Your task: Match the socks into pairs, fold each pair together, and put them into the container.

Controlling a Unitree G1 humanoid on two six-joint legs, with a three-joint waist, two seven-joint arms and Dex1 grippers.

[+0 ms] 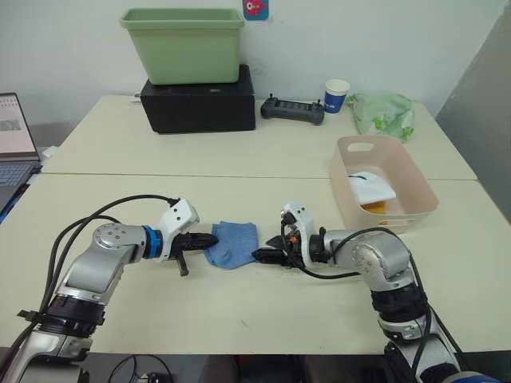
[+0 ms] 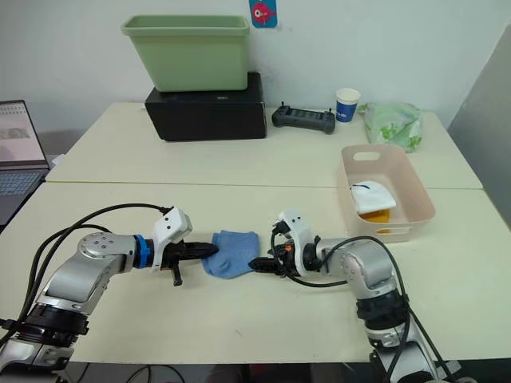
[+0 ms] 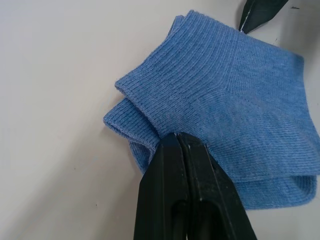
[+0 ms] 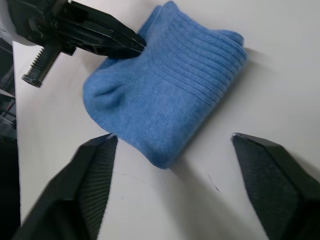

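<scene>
A folded blue pair of socks (image 1: 232, 243) lies on the counter (image 1: 239, 159), toward the robot's left of the pink container (image 1: 386, 182) and nearer the robot than it; the left pincer (image 3: 176, 137) is clenched, its tips pressed together on the pair's edge farthest from the container; the right pincer (image 4: 172, 145) is released, its two fingers spread wide just beside the pair's container-side edge, not touching the fabric. Inside the container lie a white sock (image 1: 370, 188) and, under it, a yellow one (image 1: 375, 207). Beyond the container, at the counter's far side, rest a green bag (image 1: 385, 114), a blue-and-white paper cup (image 1: 336, 95) and a black handheld controller (image 1: 293, 109); farther from the container along that far side stands a black box (image 1: 200, 104) with a green tub (image 1: 184, 44) on top; a laptop (image 1: 14, 136) sits at the counter edge farthest from the container.
</scene>
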